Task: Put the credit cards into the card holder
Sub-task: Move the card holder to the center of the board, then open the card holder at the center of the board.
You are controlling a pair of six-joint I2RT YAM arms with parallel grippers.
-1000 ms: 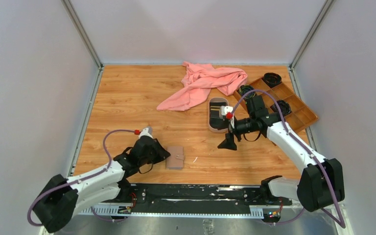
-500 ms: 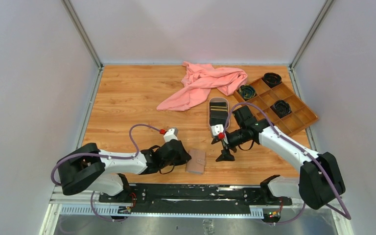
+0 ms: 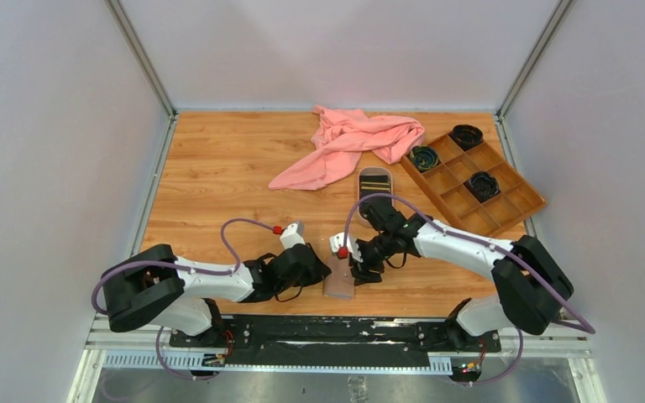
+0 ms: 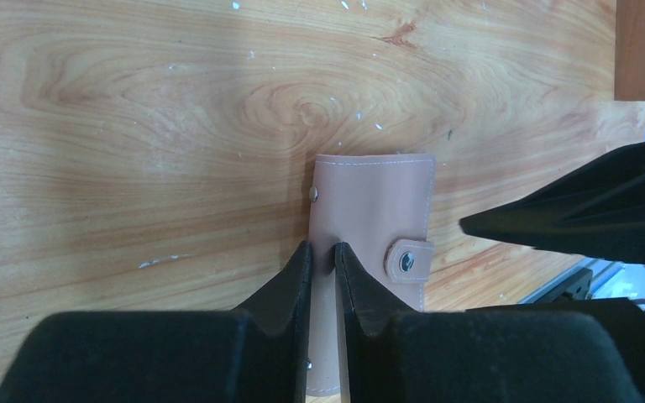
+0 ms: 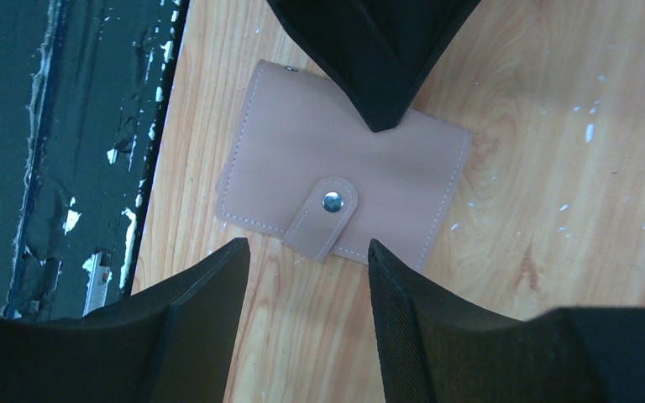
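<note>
- Worktop: pink cloth at 12 o'clock, brown compartment tray at 2.
- Oval tray, toward 1 o'clock, holds the credit cards.
- Left hand: narrow, pinching the card holder by its edge, at 6 o'clock.
- Right hand: fingers wide, poised over the closed holder.

Bright, even white light falls from overhead. In my top view the wooden table is clear, with only soft, short shadows under my arms. The pale walls look flat and slightly washed out. In my wrist views the card holder is sharp, while my left gripper and right gripper are near-black, slightly blurred shapes without surface detail.
</note>
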